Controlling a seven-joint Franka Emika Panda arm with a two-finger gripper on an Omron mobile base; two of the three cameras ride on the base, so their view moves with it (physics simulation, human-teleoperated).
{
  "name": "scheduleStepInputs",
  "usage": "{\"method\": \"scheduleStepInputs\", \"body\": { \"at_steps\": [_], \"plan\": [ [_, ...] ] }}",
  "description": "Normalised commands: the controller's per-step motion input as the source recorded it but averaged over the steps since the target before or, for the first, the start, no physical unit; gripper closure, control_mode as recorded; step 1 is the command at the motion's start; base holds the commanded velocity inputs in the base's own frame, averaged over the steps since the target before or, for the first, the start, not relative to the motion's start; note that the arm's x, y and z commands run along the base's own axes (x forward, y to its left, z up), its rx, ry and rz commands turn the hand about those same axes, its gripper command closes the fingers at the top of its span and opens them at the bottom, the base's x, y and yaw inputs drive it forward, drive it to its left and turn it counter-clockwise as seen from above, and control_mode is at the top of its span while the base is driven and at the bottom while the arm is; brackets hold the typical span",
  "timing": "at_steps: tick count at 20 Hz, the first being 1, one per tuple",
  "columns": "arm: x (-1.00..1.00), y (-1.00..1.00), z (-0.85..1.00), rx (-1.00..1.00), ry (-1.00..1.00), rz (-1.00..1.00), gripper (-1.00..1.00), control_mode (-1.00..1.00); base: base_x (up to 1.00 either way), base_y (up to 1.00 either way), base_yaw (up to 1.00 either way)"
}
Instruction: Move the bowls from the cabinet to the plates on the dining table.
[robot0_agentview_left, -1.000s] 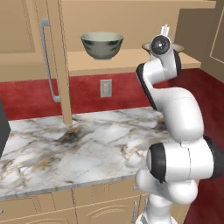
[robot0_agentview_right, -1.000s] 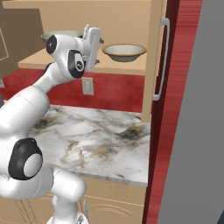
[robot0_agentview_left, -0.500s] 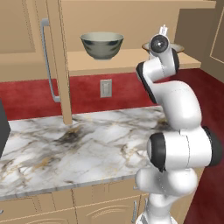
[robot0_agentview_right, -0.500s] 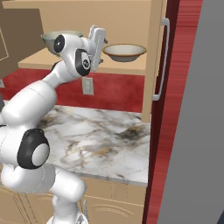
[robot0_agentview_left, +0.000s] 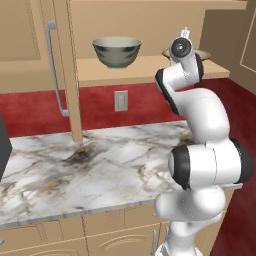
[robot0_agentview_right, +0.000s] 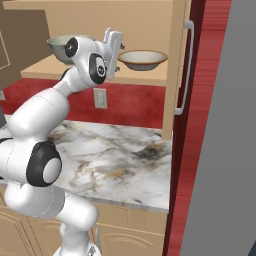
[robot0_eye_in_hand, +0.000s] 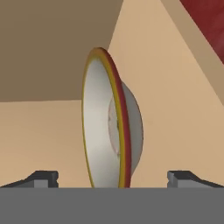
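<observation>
In the left base view we see the grey-green bowl (robot0_agentview_left: 116, 51) standing upright on the cabinet shelf (robot0_agentview_left: 145, 67), well clear of the arm. The arm's wrist hides most of the tan bowl (robot0_agentview_left: 202, 53) here; only a sliver of its rim shows to the right of the hand.

The right base view gives us what the left one does not: the tan bowl (robot0_agentview_right: 142, 59) in full, upright on the same shelf, with the gripper (robot0_agentview_right: 114, 50) just to its left at rim height. From this side the grey-green bowl (robot0_agentview_right: 59, 46) is partly covered by the arm's upper joint. We also see the open cabinet door (robot0_agentview_right: 183, 70) with its silver bar handle (robot0_agentview_right: 185, 70) on the right, and the marble top (robot0_agentview_right: 120, 160) below the shelf.

The hand view is rolled, so the tan bowl (robot0_eye_in_hand: 111, 127) appears on edge, its yellow-and-red rim running vertically. The two fingertips (robot0_eye_in_hand: 41, 178) stand far apart at the bottom, one on each side of the bowl's rim. We read the claw as spread wide, with nothing clamped; no finger touches the bowl.
</observation>
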Motion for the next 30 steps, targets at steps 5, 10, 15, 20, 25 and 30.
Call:
{"method": "scheduleStepInputs", "body": {
  "at_steps": [5,10,15,20,25,30],
  "plan": [
    [0.35,0.00,-0.15,0.01,0.00,-0.01,-1.00,-1.00,0.00,0.00,0.00],
    [0.25,0.00,-0.28,0.01,-0.03,-0.01,-1.00,-1.00,0.00,0.00,0.00],
    [0.15,-0.01,-0.41,0.03,-0.05,0.00,-1.00,-1.00,0.00,0.00,0.00],
    [0.14,-0.01,-0.49,0.04,-0.05,0.00,-1.00,-1.00,0.00,0.00,0.00],
    [0.16,0.00,-0.52,0.02,-0.03,0.00,-1.00,-1.00,0.00,0.00,0.00],
    [0.18,0.08,-0.56,0.00,-0.03,-0.01,-1.00,-1.00,0.00,0.00,0.00]
  ]
}}
